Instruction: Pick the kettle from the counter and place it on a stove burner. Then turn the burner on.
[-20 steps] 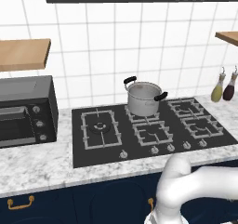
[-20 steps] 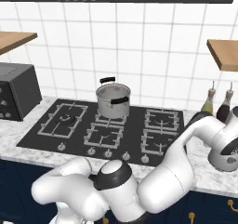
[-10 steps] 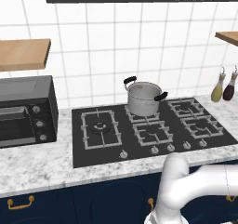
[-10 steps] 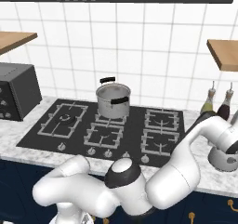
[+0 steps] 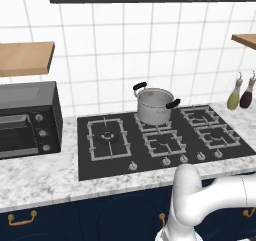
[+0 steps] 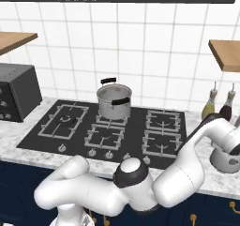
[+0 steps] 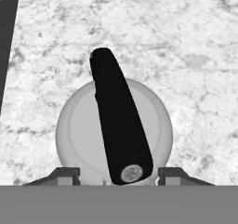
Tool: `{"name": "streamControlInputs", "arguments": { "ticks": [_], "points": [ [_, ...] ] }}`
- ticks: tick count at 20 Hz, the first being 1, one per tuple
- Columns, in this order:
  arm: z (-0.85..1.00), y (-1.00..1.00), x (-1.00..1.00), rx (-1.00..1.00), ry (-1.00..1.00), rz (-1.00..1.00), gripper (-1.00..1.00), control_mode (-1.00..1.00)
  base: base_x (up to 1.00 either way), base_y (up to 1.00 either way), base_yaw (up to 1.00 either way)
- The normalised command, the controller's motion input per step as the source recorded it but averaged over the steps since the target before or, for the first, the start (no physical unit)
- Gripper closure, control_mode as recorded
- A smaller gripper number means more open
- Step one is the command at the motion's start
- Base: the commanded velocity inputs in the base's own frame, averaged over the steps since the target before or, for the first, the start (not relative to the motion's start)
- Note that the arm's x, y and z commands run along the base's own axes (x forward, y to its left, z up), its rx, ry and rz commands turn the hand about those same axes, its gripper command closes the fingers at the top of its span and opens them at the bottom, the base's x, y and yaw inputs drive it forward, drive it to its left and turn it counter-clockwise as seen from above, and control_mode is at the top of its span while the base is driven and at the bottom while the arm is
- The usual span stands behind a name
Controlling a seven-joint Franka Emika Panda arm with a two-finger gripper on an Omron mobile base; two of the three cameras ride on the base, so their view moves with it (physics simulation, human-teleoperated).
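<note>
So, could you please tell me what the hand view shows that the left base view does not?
Hand view: the kettle from above, its black handle running across it, and the open gripper straddling it. Left base view: the steel pot on the hob, the stove burner with its ring head, the dark oven and two bottles. Shared: the speckled counter.

Arm [image 6: 187,169] over kettle [image 6: 226,160] (seemingly)

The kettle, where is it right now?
The kettle sits on the marble counter right of the cooktop, directly under the gripper in the hand view, its black handle between the fingertips.
</note>
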Motion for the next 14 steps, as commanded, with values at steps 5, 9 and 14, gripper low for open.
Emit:
{"name": "streamControlInputs", "arguments": {
  "ticks": [5, 9, 14],
  "points": [
    [-0.27, 0.0, 0.01, 0.0, 0.0, 0.0, 1.0, -1.0, 0.0, 0.0, 0.0],
    [0.0, 0.03, -0.05, 0.0, 0.0, 0.0, 1.0, -1.0, 0.0, 0.0, 0.0],
    [0.01, 0.6, -0.32, -0.02, -0.07, 0.03, 1.0, -1.0, 0.0, 0.0, 0.0]
  ]
}}
